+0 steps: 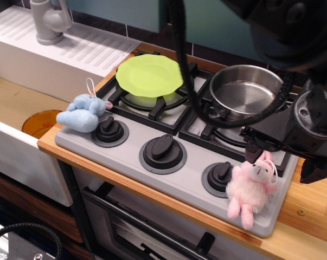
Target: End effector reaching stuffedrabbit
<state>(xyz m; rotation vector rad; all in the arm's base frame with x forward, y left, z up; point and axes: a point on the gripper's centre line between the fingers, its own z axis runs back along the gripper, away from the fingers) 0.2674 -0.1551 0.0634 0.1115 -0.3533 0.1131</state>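
Note:
The stuffedrabbit (252,187), a fluffy pink plush with a pale face and a white loop string, sits at the front right corner of the grey toy stove (168,184), legs resting near the edge. The end effector (285,162), bulky and black on a thick arm with cables, hangs just above and behind the rabbit's head. Its dark fingers stand wide apart: the left one (254,152) is right at the rabbit's ears and the right one (316,170) is over the wooden counter. It holds nothing. The ear tips are partly hidden behind it.
A steel pot (245,96) sits on the right burner behind the gripper. A lime green plate (149,75) lies on the left burner. A light blue plush toy (83,112) lies at the stove's left front corner. Three black knobs line the front. A sink with a faucet (48,21) is at the left.

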